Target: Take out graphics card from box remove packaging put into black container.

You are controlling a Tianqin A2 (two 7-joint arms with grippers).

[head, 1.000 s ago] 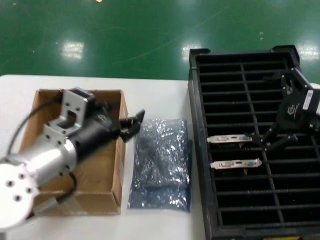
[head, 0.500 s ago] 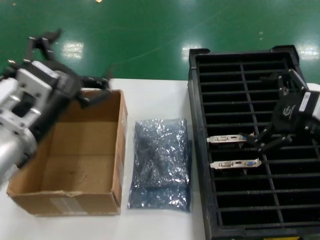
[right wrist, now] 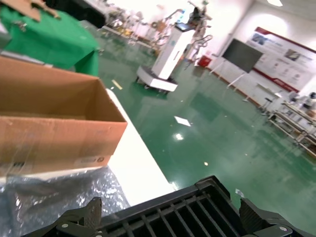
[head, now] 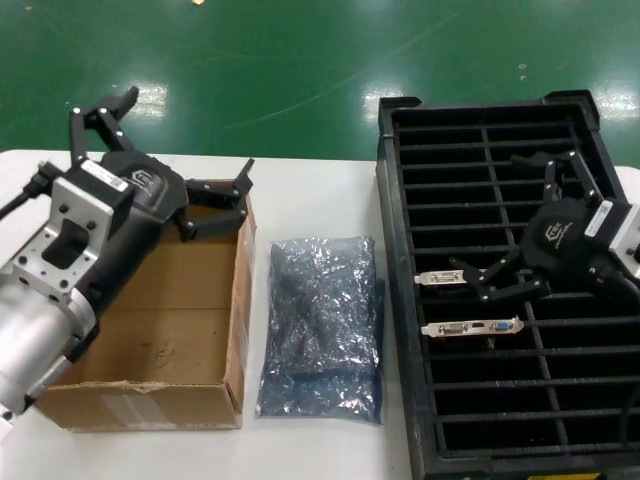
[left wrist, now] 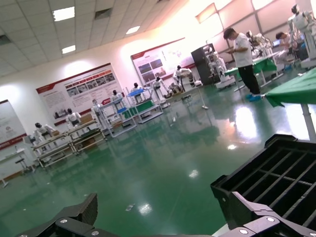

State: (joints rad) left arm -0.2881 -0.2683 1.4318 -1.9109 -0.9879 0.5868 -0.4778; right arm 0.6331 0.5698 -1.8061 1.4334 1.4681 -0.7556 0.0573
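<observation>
White table [head: 320, 200]: left gripper [head: 165, 150] spread, empty, above the box [head: 160, 320]; right gripper [head: 520, 225] spread above 2 graphics cards [head: 470, 303] in the black container [head: 400, 300].

Left tool [left wrist: 163, 224] fingers spread wide; black container [left wrist: 276, 177] corner beyond; green floor [left wrist: 163, 148], distant figures, probably people.

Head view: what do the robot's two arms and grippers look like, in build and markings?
The left arm is a silver metal cylinder with a grey bracket and a thin black cable, ending in a black body with a white logo. Its left gripper has black, angular linkage fingers. The right gripper matches: black body, white logo, black linkage fingers, white wrist segment.
</observation>
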